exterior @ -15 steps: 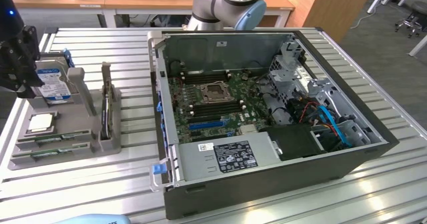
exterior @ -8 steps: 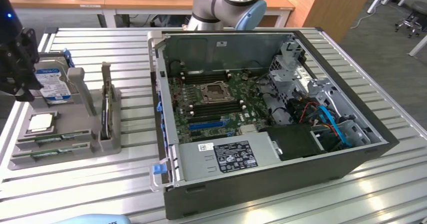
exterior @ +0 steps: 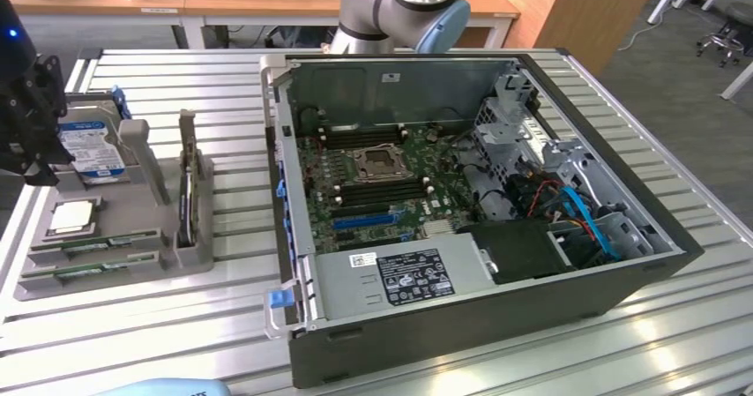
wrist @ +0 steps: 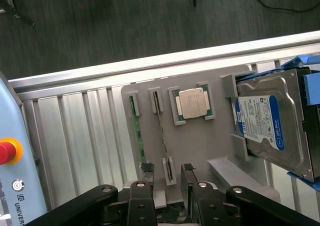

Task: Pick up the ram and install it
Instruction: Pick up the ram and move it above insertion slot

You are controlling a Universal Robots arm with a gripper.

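Two ram sticks stand on edge in slots of a grey parts holder (exterior: 194,250). One ram stick (wrist: 135,128) shows its green board, and in the exterior view it lies at the holder's front (exterior: 97,246). The other ram stick (wrist: 161,128) is seen as a thin edge. My gripper (wrist: 167,168) hangs above this second stick's end. It is open, with a black fingertip (wrist: 146,167) on each side and not touching it. In the exterior view the gripper (exterior: 39,162) is the dark shape at the exterior view's left. The open computer case (exterior: 659,264) shows its motherboard (exterior: 353,215).
On the holder also rest a square silver processor chip (wrist: 193,103) and a blue-labelled hard drive (wrist: 270,121). A pendant with a red button (wrist: 7,151) lies beside the slatted metal table (exterior: 153,325). The arm's base (exterior: 400,8) stands behind the case.
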